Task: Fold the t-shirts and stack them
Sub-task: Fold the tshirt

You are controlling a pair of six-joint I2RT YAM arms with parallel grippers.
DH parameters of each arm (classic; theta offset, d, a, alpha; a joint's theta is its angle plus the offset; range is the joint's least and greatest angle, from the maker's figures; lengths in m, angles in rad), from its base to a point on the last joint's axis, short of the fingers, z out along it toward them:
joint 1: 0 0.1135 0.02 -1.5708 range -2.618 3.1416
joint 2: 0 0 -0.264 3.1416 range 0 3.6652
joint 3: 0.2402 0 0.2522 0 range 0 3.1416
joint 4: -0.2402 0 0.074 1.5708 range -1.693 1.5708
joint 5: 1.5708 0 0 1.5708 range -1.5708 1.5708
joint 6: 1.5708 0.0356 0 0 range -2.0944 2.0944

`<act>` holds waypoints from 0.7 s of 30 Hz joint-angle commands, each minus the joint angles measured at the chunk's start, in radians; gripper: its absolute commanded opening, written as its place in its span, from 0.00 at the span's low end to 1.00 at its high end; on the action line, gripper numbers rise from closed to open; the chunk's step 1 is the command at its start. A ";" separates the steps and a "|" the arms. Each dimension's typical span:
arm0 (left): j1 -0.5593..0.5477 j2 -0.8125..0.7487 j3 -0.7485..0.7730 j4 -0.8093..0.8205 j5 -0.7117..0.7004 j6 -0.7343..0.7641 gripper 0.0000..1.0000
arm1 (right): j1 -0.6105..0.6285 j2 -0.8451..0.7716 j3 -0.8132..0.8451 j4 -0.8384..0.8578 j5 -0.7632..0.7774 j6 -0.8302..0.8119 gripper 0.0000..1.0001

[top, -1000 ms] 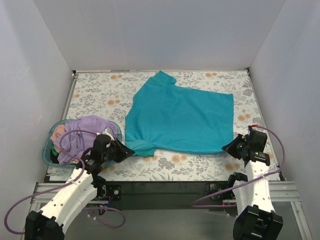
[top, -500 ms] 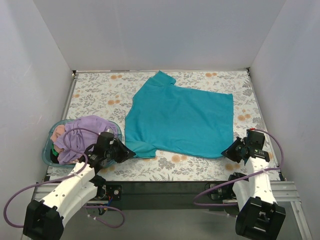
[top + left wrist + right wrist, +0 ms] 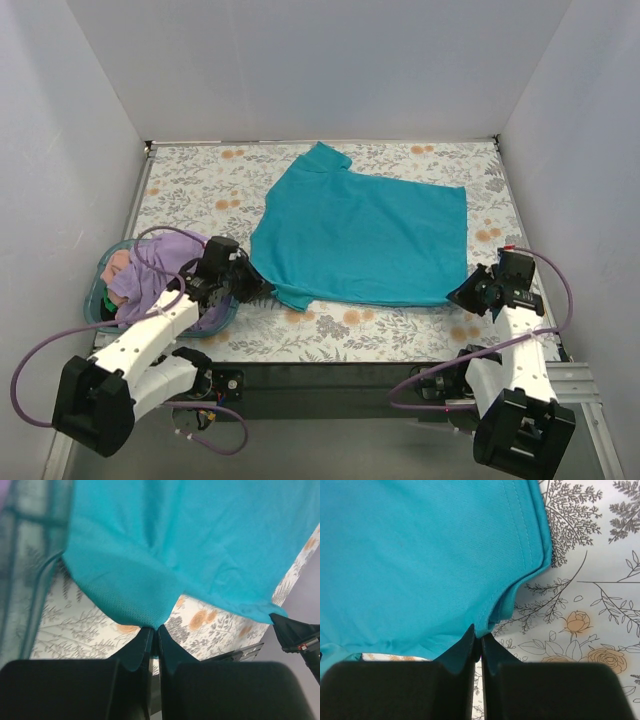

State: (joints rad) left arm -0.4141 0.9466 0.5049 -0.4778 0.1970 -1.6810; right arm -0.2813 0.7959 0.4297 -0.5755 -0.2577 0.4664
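Observation:
A teal-blue t-shirt (image 3: 360, 235) lies spread flat on the floral table (image 3: 190, 190), one sleeve pointing to the far edge. My left gripper (image 3: 254, 290) is shut on its near-left sleeve corner; in the left wrist view the jaws (image 3: 155, 629) pinch the teal cloth (image 3: 190, 540). At the near-right hem corner my right gripper (image 3: 463, 296) holds the shirt; the right wrist view shows it (image 3: 480, 635) nipping the folded hem edge of the cloth (image 3: 420, 555). A lavender t-shirt (image 3: 150, 275) and a pinkish one (image 3: 118, 265) lie bunched in the basket.
A translucent blue plastic basket (image 3: 100, 300) stands at the near-left table edge, under my left forearm, its wall (image 3: 30, 580) just left of the left gripper. White walls close off the left, right and far sides. A black rail runs along the near edge (image 3: 330, 375).
My left arm has swung further over the basket and its gripper has shifted slightly away from the near edge with the sleeve. The right gripper has barely moved at the hem corner.

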 commanded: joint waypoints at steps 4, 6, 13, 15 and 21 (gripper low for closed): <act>-0.003 0.148 0.196 0.059 -0.034 0.055 0.00 | -0.006 0.069 0.115 0.017 -0.029 -0.038 0.10; -0.003 0.213 0.237 0.059 -0.050 0.060 0.00 | -0.006 0.101 0.135 0.022 -0.020 -0.041 0.10; -0.003 0.394 0.415 0.077 -0.087 0.073 0.00 | -0.006 0.216 0.214 0.080 -0.035 -0.032 0.10; -0.003 0.450 0.460 0.079 -0.100 0.076 0.00 | -0.006 0.259 0.247 0.095 -0.044 -0.029 0.10; -0.003 0.584 0.609 0.102 -0.149 0.107 0.00 | -0.006 0.371 0.314 0.155 -0.055 -0.017 0.10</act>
State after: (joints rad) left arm -0.4145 1.5078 1.0451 -0.4000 0.0937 -1.6035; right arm -0.2813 1.1339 0.6846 -0.4911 -0.2916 0.4431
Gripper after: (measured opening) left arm 0.025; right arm 0.105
